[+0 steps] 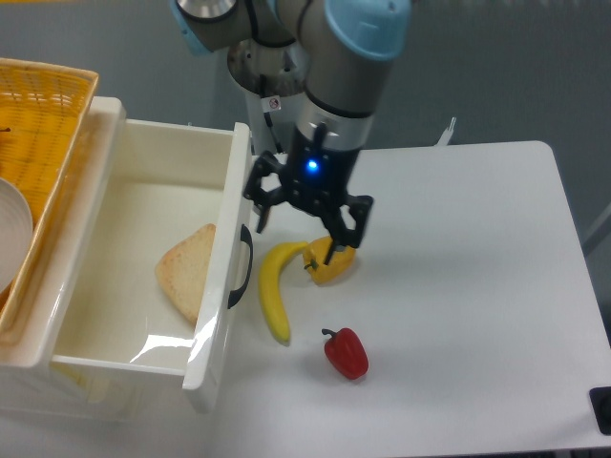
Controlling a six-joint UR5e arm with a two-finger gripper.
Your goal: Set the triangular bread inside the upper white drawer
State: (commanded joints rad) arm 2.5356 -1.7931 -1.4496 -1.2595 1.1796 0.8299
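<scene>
White table (458, 286) against grey wall, fixed overhead-oblique view. Triangular bread (188, 271) lying flat on floor of upper white drawer (115, 200), near front wall, just behind black handle (244, 266). Gripper (299, 216) over table just right of drawer front, fingers spread wide, nothing held; blue indicator light lit on wrist. One fingertip overlapping yellow bell pepper (331, 264) in view; contact not determinable. Banana (271, 290) on table, touching pepper at stem end. Red pepper (347, 352) nearer front edge, apart from both. Yellow-orange wicker basket (38, 124) at left, overlapping drawer's far side, white dish (10, 243) partly visible inside.
</scene>
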